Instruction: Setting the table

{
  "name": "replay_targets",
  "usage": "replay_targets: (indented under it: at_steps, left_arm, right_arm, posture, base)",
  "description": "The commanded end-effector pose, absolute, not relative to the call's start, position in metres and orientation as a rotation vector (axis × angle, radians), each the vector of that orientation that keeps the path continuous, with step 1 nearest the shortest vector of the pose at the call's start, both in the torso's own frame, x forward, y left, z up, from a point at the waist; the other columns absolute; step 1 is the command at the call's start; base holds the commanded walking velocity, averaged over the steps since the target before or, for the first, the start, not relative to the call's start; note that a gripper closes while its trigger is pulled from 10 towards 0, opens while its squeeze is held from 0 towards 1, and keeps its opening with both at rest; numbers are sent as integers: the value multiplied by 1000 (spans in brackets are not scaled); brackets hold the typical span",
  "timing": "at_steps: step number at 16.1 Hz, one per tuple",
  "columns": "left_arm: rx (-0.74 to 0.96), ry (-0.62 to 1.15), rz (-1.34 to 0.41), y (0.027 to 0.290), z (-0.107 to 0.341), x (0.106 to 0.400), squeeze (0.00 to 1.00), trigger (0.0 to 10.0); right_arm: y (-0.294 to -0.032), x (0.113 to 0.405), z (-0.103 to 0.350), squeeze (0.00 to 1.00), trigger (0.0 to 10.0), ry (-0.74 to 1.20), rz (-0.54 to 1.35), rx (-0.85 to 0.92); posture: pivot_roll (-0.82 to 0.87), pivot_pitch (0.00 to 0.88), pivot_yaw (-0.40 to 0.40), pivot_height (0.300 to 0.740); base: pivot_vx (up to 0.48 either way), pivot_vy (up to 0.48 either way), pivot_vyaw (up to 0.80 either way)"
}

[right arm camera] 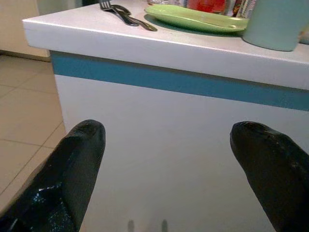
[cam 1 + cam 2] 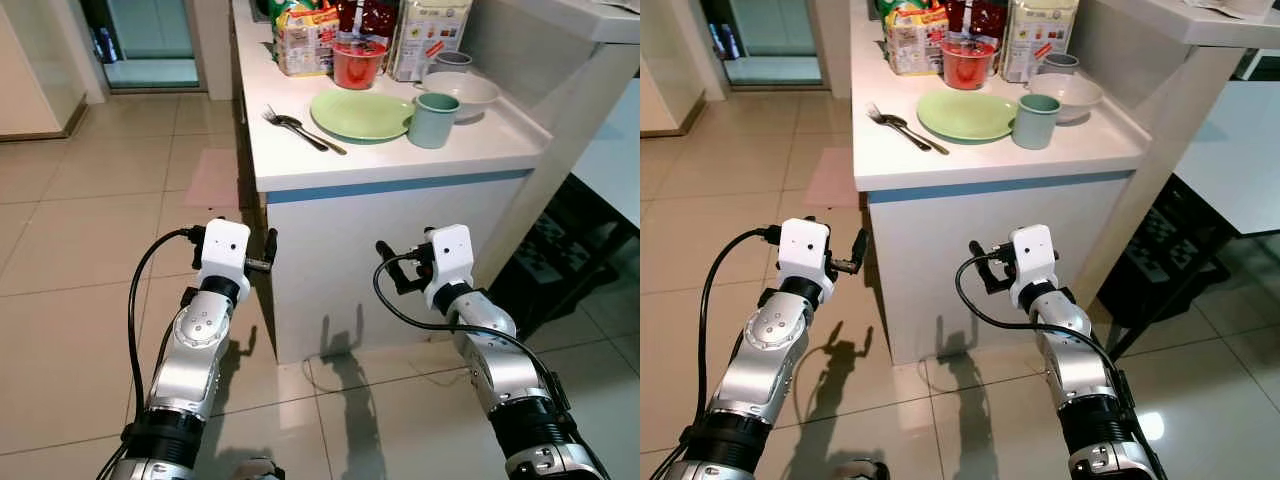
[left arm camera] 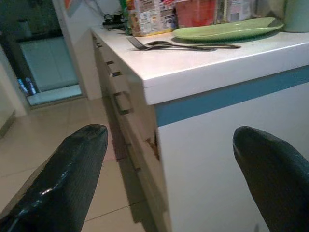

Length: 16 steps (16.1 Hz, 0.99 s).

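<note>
White counter (image 2: 300,165) is faced by both grippers, held low before its blue-banded end panel; left gripper (image 3: 174,179) and right gripper (image 1: 169,169) are each seen with fingers spread apart, nothing held; above and beyond them, on the counter top, a green plate (image 2: 362,114) is seen, fork and spoon (image 2: 300,130) left of it, pale green mug (image 2: 433,120) right of it.

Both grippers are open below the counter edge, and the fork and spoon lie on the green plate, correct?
Not quite. The fork and spoon lie on the bare counter beside the green plate, on the robot's left of it, as the left eye view shows. The rest holds: the left gripper and right gripper are both open below the counter edge.
</note>
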<state>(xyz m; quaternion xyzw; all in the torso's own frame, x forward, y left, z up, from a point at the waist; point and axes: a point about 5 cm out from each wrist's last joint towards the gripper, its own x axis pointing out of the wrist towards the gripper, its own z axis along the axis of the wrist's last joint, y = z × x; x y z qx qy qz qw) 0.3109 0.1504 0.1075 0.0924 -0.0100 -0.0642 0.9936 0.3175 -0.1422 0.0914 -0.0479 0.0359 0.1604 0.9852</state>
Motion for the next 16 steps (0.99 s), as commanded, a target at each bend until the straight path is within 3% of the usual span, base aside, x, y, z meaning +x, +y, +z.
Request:
replay_targets:
  at_steps: [1, 9, 16]
  left_arm:
    - [177, -28, -149, 146, 112, 314, 0, 10000]
    - [162, -68, -148, 146, 118, 315, 0, 10000]
    - [146, -233, -104, 148, 145, 315, 0, 10000]
  right_arm:
    - [-146, 318, 91, 0, 10000, 72, 311, -96]
    - [-148, 318, 90, 0, 10000, 72, 311, -99]
    - [-157, 320, 115, 0, 10000, -136, 203, -125]
  posture:
    - [108, 0, -38, 740]
    - [108, 0, -43, 740]
    - [110, 0, -42, 740]
  base:
    - [0, 0, 0]
    - [345, 0, 0]
    - [0, 0, 0]
